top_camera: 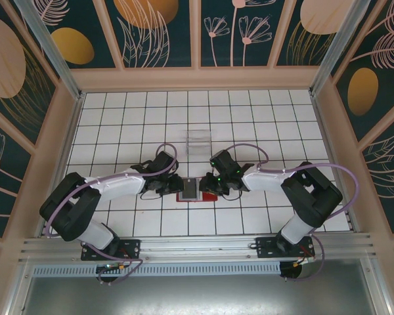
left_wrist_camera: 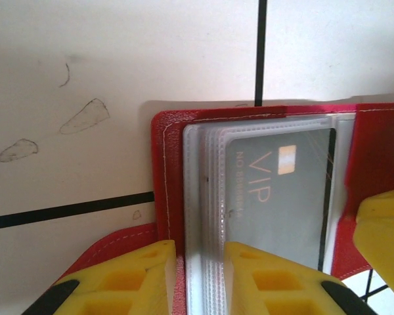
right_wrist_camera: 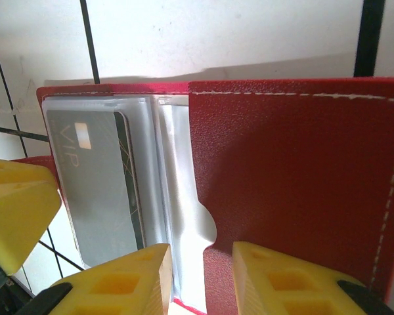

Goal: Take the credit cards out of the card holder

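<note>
Red card holder (left_wrist_camera: 163, 164) open on desk (left_wrist_camera: 118, 65); VIP credit card (left_wrist_camera: 282, 190) not yet extracted. Jaws of left claw (left_wrist_camera: 200, 275) and right claw (right_wrist_camera: 202, 282) slightly apart, apparently pinning the covers. Next: pinch card edge.

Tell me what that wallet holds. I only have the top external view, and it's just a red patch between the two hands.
Observer: The card holder lies open, and a grey card marked VIP sits in its clear sleeves.
Operator: Say where the left hand is on it.
Observer: The left hand is only slightly open, astride the sleeves' outer edge by the red border.
Operator: Now the right hand.
Observer: The right hand is only slightly open, astride the edge of the red flap, beside the card.
</note>
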You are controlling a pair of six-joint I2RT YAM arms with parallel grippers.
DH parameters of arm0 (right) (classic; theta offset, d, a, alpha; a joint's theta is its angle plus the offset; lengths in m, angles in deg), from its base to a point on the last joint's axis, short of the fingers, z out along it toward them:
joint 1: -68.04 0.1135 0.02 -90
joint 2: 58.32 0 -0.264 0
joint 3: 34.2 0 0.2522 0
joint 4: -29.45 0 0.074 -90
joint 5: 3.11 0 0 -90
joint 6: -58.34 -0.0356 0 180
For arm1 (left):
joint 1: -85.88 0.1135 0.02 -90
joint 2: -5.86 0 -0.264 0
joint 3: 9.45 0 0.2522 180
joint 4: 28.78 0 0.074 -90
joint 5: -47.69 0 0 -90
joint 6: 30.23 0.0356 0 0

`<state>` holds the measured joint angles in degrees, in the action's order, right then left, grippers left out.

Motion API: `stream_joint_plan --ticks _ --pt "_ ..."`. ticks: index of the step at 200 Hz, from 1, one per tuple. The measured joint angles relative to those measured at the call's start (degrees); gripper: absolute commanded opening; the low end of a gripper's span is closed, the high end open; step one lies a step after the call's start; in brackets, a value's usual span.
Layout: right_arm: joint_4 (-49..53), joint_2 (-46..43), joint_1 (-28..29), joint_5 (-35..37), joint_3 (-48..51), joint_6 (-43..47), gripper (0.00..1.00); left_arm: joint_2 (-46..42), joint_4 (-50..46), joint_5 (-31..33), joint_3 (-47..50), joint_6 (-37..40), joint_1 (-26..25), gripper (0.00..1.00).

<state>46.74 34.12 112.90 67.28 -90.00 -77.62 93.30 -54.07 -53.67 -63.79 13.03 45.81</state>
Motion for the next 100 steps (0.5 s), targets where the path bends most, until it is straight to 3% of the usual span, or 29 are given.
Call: stream_joint_plan --ticks 100 --pt "0.26 -0.15 0.00 -0.31 -0.46 -0.96 0.35 0.61 1.14 0.85 0.70 0.15 0.00 0.21"
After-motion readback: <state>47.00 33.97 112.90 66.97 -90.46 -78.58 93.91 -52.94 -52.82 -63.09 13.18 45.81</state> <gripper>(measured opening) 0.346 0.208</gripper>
